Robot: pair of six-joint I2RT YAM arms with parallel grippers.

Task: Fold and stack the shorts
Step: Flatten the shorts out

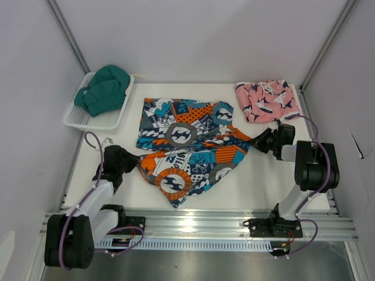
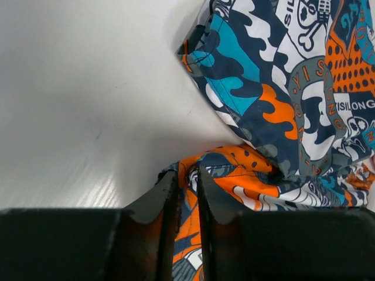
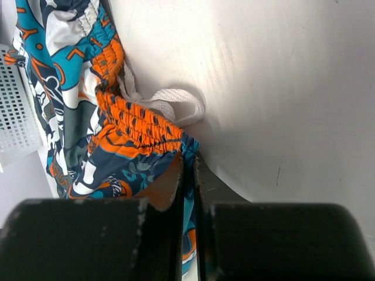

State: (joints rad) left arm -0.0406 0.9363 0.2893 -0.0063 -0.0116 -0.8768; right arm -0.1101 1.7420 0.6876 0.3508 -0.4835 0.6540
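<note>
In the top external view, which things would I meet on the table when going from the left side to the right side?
Going left to right: white basket holding a green cloth → patchwork shorts → pink shorts.

You look down on a white tabletop [image 1: 263, 187] boxed in by plain white panels: a back wall [image 1: 205, 35], a left wall [image 1: 29, 88] and a right wall [image 1: 345, 105]. A grey metal post runs up each back corner, the left post [image 1: 67, 32] and the right post [image 1: 331, 41]. Along the near edge you have a silver aluminium rail [image 1: 199, 225]. At the back left sits a white perforated basket [image 1: 79, 120] holding green cloth [image 1: 105, 88]. The light is soft and even, and shadows are faint.
</note>
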